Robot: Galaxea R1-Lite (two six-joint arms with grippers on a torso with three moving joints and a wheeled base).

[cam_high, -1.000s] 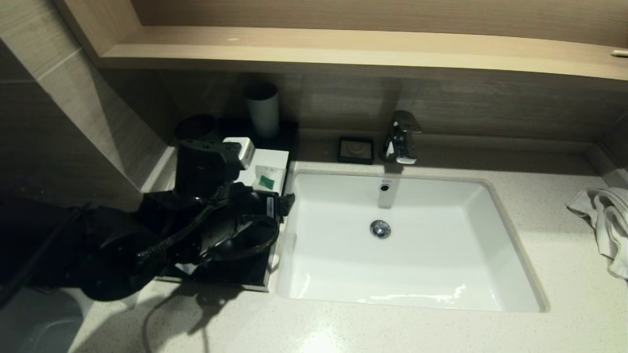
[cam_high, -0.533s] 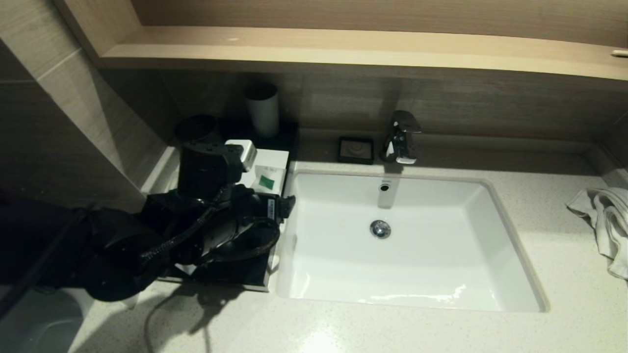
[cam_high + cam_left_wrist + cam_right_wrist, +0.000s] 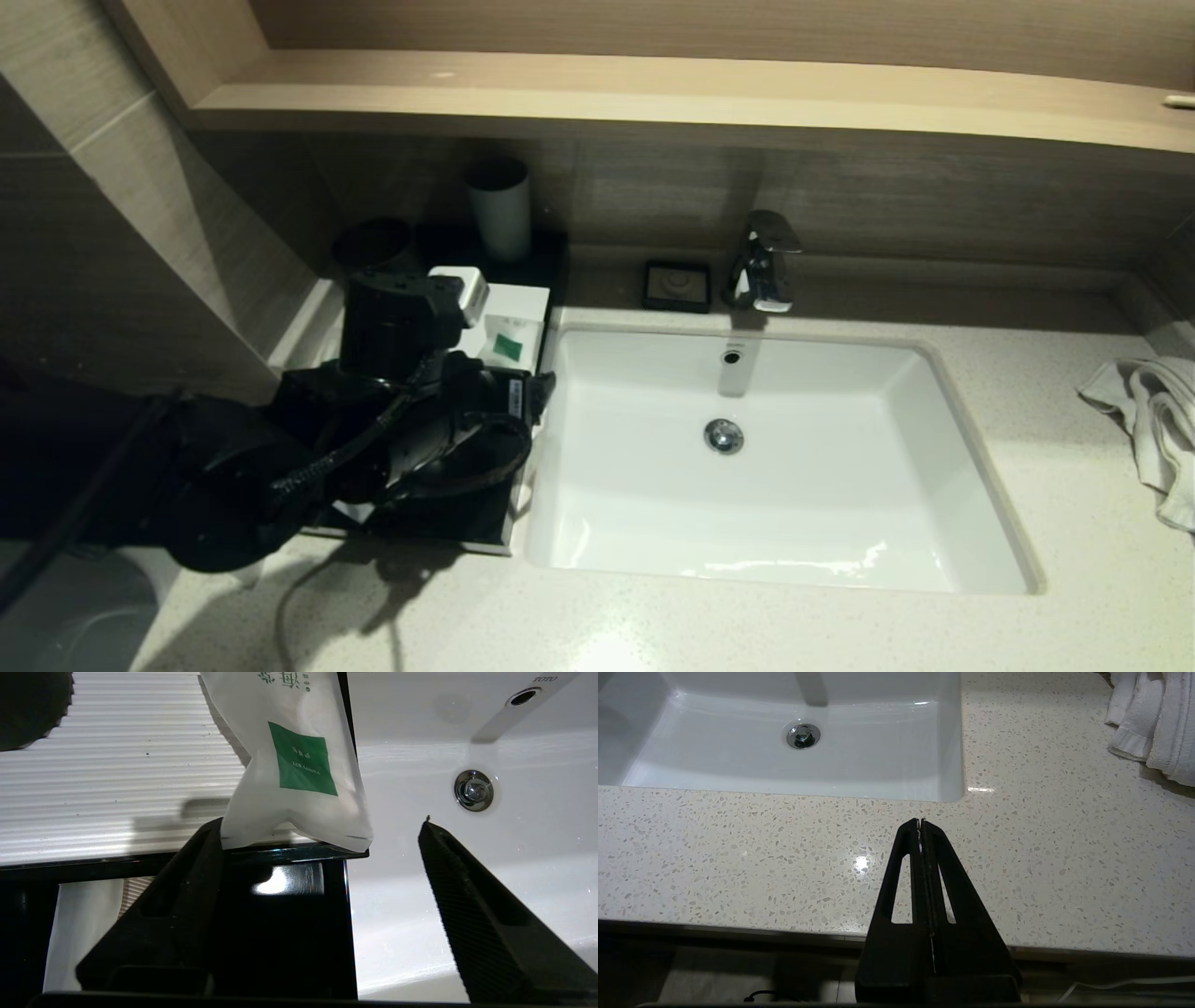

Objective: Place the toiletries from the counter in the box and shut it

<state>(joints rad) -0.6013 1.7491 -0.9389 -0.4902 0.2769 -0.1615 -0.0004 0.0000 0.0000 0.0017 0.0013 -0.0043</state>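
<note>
A white sachet (image 3: 299, 765) with a green square label lies on the box's ribbed white top (image 3: 117, 765), its near end hanging over the front edge. In the head view the same sachet (image 3: 509, 343) shows beside my left arm (image 3: 411, 429). My left gripper (image 3: 322, 823) is open and straddles that near end. One finger (image 3: 196, 872) is by the sachet's corner, the other (image 3: 453, 882) is over the sink. Below the edge the black drawer is pulled out, with something white (image 3: 84, 924) inside. My right gripper (image 3: 920, 822) is shut and empty above the counter (image 3: 738, 849).
The white sink (image 3: 766, 467) is right of the box. Behind it are a chrome faucet (image 3: 766, 261) and a black soap dish (image 3: 678, 285). A pale cup (image 3: 500, 207) and a dark cup (image 3: 373, 245) stand behind the box. A white towel (image 3: 1148, 420) lies at far right.
The left finger tip by the sink's rim has drawn in slightly toward the box. The left arm has barely shifted, and the sachet lies where it was.
</note>
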